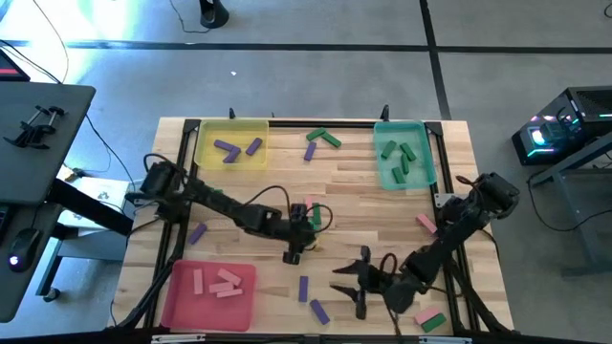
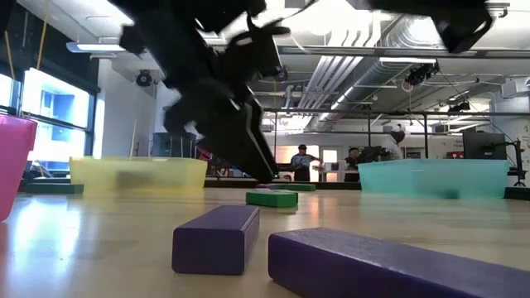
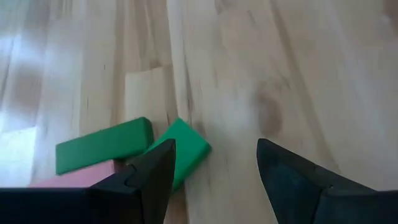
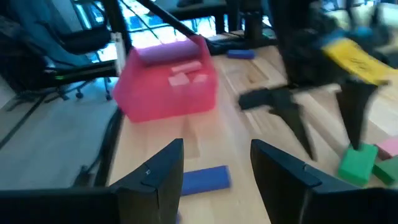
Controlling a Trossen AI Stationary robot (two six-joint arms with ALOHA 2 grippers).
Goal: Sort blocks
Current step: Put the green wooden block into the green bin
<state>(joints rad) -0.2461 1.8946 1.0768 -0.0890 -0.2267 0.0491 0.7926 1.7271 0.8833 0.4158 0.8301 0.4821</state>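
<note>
My left gripper point(image 1: 293, 254) is open and points down over the table's middle. Its fingers point(image 3: 214, 168) stand just beside two green blocks point(image 3: 186, 148) point(image 3: 102, 151) and a pink block point(image 3: 74, 178), all lying flat on the wood. Nothing is between the fingers. My right gripper point(image 1: 350, 285) stands open near the front edge, pointing toward the table's left. In its wrist view a purple block point(image 4: 205, 179) lies on the table ahead of its fingers point(image 4: 214, 168). Two purple blocks point(image 2: 217, 238) point(image 2: 389, 265) lie near the front edge.
The yellow tray point(image 1: 206, 153) at the back left holds three purple blocks. The teal tray point(image 1: 382, 172) at the back right holds several green blocks. The pink tray point(image 1: 182, 296) at the front left holds pink blocks. Loose blocks lie scattered, among them green point(image 1: 323, 139), purple point(image 1: 197, 232) and pink point(image 1: 426, 223).
</note>
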